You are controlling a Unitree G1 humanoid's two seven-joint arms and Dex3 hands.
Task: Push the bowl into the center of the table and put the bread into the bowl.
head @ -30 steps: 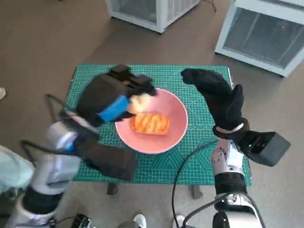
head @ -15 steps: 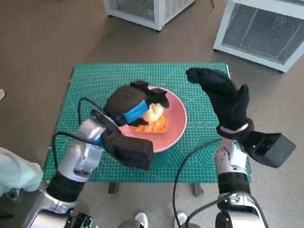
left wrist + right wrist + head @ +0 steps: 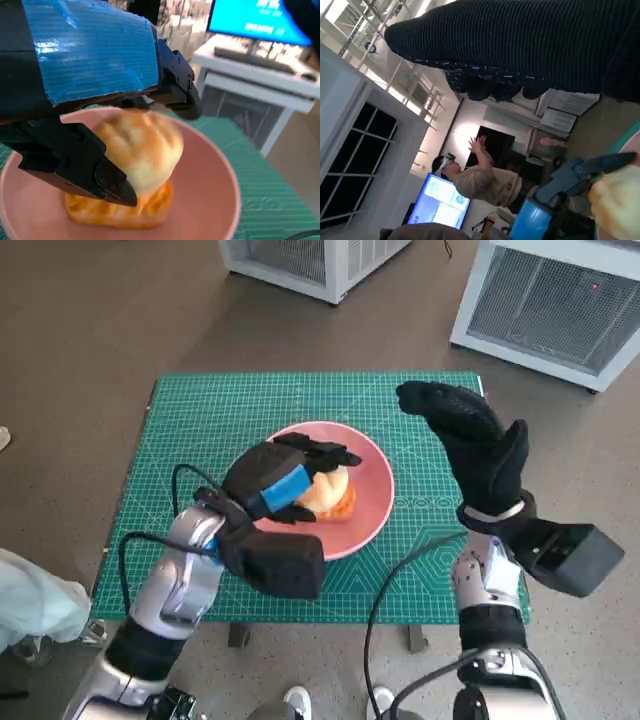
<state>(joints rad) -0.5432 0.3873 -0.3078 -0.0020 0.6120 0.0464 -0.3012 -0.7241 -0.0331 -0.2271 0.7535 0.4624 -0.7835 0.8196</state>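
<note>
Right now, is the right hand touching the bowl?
No, the right hand is raised beside the pink bowl, clear of its rim in the head view.

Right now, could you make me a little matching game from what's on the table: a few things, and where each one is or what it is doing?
Things:
1. left hand
2. right hand
3. orange bread
4. pink bowl

States:
a. sits on the green mat
b. lies at the bottom of the bowl
c. is letting go of a pale bun
d. raised, holding nothing

Pairs: 1-c, 2-d, 3-b, 4-a
</note>
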